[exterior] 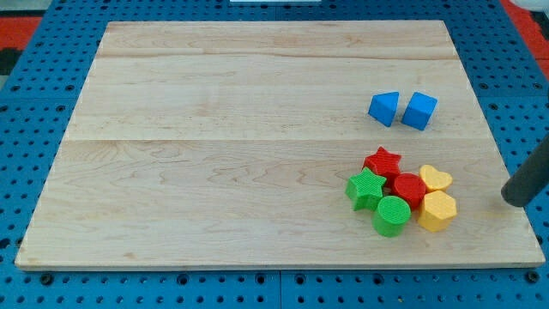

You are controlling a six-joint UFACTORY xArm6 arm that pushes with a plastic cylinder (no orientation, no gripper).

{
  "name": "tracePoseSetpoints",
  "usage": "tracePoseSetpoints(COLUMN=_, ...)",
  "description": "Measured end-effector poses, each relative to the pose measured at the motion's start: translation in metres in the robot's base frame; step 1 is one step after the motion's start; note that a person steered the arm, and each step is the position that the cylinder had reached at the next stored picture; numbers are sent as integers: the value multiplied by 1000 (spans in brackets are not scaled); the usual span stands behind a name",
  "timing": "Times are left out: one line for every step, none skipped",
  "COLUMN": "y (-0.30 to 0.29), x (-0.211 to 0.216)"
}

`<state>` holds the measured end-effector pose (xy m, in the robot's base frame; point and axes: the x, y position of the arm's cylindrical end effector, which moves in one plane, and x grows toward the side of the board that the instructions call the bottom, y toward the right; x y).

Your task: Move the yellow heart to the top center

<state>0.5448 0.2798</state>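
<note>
The yellow heart (436, 178) lies at the right edge of a cluster of blocks in the lower right of the wooden board (214, 129). It touches a red block (409, 189) on its left and sits just above a yellow hexagon (437, 211). My tip (515, 202) comes in from the view's right edge and stands to the right of the heart and slightly lower, apart from it.
The cluster also holds a red star (383, 161), a green star (365, 188) and a green cylinder (392, 215). A blue triangular block (385, 108) and a blue cube (419, 111) sit side by side above the cluster. A blue pegboard (34, 112) surrounds the board.
</note>
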Motion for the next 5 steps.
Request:
tracePoseSetpoints(y=-12, x=15)
tracePoseSetpoints(y=-30, x=18)
tracePoseSetpoints(y=-49, x=19)
tracePoseSetpoints(y=-62, x=19)
tracePoseSetpoints(y=-75, x=19)
